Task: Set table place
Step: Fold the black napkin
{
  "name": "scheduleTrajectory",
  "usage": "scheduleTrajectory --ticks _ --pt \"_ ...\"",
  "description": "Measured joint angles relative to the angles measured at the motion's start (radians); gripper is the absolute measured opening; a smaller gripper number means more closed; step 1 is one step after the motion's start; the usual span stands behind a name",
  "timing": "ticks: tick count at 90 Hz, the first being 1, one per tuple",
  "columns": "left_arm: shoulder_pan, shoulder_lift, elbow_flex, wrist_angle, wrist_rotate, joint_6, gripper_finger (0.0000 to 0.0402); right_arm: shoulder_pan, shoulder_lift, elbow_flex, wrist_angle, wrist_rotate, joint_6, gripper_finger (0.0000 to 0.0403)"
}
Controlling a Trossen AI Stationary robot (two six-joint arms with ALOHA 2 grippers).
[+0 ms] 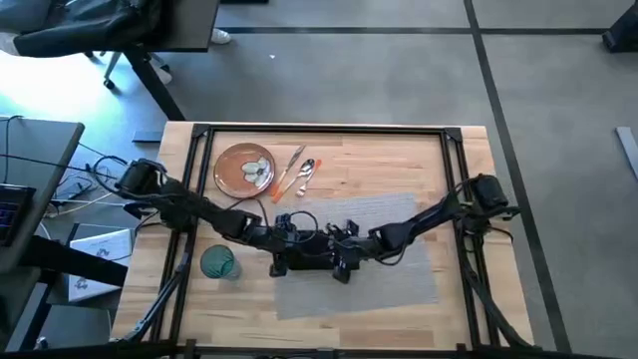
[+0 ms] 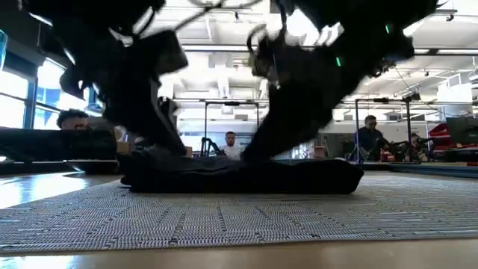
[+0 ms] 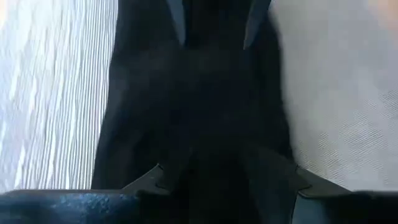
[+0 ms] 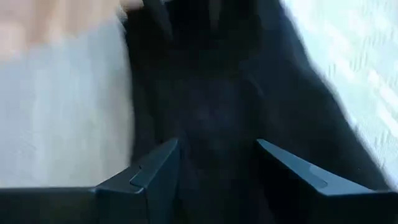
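While the black napkin (image 1: 304,261) lies on the grey placemat (image 1: 399,284) near the surface's (image 1: 399,160) centre, the left hand (image 1: 284,254) and right hand (image 1: 341,261) hover spread over its ends. The plate (image 1: 244,169) and cutlery (image 1: 299,172) sit at eleven o'clock, the teal glass (image 1: 218,261) at nine. Bare placemat stays open toward four.

Light-wood table (image 1: 459,160), grey placemat (image 1: 399,284), plate (image 1: 237,172), cutlery (image 1: 297,172), teal glass (image 1: 218,262)
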Motion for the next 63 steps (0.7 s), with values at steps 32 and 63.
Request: scheduleTrajectory --ticks 32,63 --pt "0.001 0.029 0.003 -0.131 -0.003 -0.062 0.0119 0.032 -0.014 -0.001 -0.104 0.032 -0.036 0.0192" --pt "-0.022 -0.188 -0.002 -0.056 0.009 -0.100 0.0119 0.042 -0.268 -0.004 -0.262 0.001 -0.022 0.0193"
